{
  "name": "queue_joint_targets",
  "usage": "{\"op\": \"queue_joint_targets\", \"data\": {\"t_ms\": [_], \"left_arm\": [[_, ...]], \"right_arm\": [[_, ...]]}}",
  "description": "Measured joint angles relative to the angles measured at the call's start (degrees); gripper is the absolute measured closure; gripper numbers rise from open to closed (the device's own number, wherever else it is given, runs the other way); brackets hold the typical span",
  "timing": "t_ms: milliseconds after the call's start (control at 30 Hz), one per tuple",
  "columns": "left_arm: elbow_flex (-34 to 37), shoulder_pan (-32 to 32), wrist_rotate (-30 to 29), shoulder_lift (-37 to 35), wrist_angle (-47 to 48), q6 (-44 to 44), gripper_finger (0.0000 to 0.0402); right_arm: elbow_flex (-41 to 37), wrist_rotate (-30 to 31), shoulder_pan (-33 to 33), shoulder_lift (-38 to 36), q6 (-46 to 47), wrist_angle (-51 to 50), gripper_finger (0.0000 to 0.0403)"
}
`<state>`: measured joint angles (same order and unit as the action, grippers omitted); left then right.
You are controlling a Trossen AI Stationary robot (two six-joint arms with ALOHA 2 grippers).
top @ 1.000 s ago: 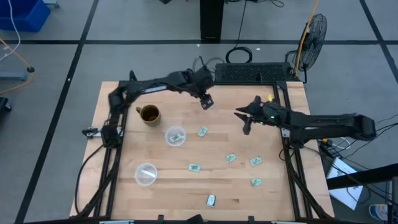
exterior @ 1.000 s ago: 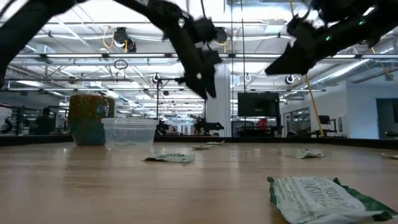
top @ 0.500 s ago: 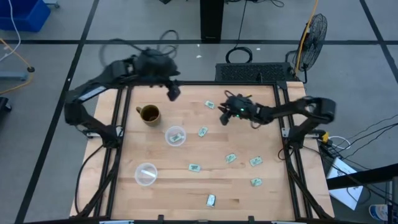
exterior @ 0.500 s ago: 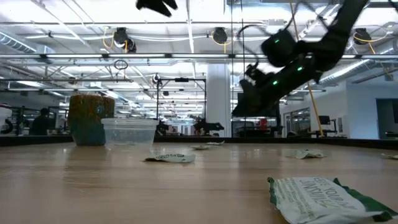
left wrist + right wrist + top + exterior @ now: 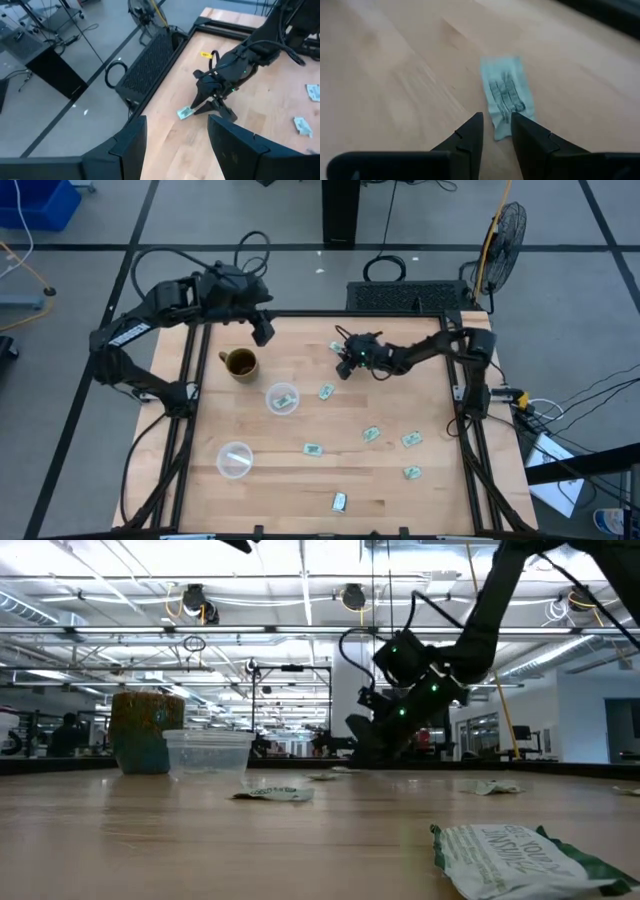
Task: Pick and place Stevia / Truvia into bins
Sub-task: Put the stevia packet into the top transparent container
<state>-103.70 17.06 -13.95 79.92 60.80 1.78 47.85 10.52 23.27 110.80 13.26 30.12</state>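
The right gripper reaches across the far part of the wooden table, low over the surface, its tips at a pale green sachet that lies flat on the wood near the far edge. In the right wrist view its two dark fingers stand a narrow gap apart, with the near end of the sachet just ahead of that gap; the fingers are not closed on it. The left gripper hangs raised over the far left edge of the table, above the brown mug, with its fingers wide apart and nothing between them. One clear cup near the mug holds a sachet, a second cup stands nearer the front left, and more sachets lie scattered across the middle and right of the table.
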Motion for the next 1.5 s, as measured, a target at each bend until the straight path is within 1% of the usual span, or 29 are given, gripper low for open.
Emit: {"op": "queue_joint_targets", "data": {"t_ms": [100, 167, 233, 333, 367, 567, 733, 867, 967, 1033, 1100, 1200, 1267, 1367, 1500], "left_arm": [[0.1, -0.5, 0.6, 0.4, 0.0, 0.2, 0.0186], [0.1, -0.6, 0.7, 0.3, -0.1, 0.2, 0.0186], [0.1, -1.0, 0.6, 0.2, -0.1, 0.2, 0.0186], [0.1, -1.2, 0.4, 0.3, -0.1, 0.3, 0.0186], [0.1, -1.4, 0.4, 0.3, 0.0, 0.6, 0.0186], [0.1, -1.8, 0.4, 0.3, 1.7, 3.2, 0.0186], [0.0, -3.1, 0.4, 0.7, 6.9, 6.9, 0.0186], [0.0, -5.0, 0.3, 0.7, 12.9, 10.9, 0.0186], [0.0, -6.2, -1.0, 0.7, 14.7, 11.9, 0.0186], [0.0, -6.8, -3.4, 0.7, 14.4, 11.9, 0.0186], [0.0, -6.9, -6.2, 0.7, 13.9, 12.0, 0.0186], [0.0, -6.9, -9.1, 0.7, 13.4, 12.1, 0.0186], [0.0, -6.9, -10.2, 0.7, 12.5, 12.3, 0.0186], [0.0, -6.9, -10.9, 0.7, 11.3, 12.3, 0.0186], [0.0, -6.9, -12.7, 0.7, 10.2, 12.5, 0.0186]], "right_arm": [[0.6, 0.2, 0.7, 1.8, 0.6, 0.8, 0.0312], [0.6, 0.4, 1.2, 2.5, 0.6, 1.0, 0.0323], [0.6, 0.3, 1.5, 2.5, 0.5, 0.7, 0.0345], [0.5, 0.1, 1.5, 1.9, -0.7, 0.9, 0.0388], [0.5, 0.0, 1.5, 1.8, -1.2, 1.3, 0.0395], [0.3, -0.7, 0.5, -0.6, -2.5, -0.3, 0.0401], [0.3, -6.1, -1.5, -4.6, -3.4, -0.4, 0.0402], [0.3, -13.0, -3.8, -9.2, -4.6, 0.1, 0.0402], [0.3, -18.2, -6.1, -11.5, -4.9, 2.1, 0.0402], [0.7, -18.3, -8.9, -12.0, -4.9, 4.5, 0.0402], [2.7, -18.0, -12.4, -11.9, -6.3, 4.4, 0.0403], [7.8, -17.4, -17.5, -10.3, -10.3, 0.4, 0.0403], [11.6, -14.2, -20.2, -9.2, -13.3, -4.4, 0.0403], [18.1, -9.3, -22.4, -6.6, -16.0, -9.4, 0.0403], [23.4, -9.1, -23.1, -1.7, -16.1, -10.6, 0.0403]]}}
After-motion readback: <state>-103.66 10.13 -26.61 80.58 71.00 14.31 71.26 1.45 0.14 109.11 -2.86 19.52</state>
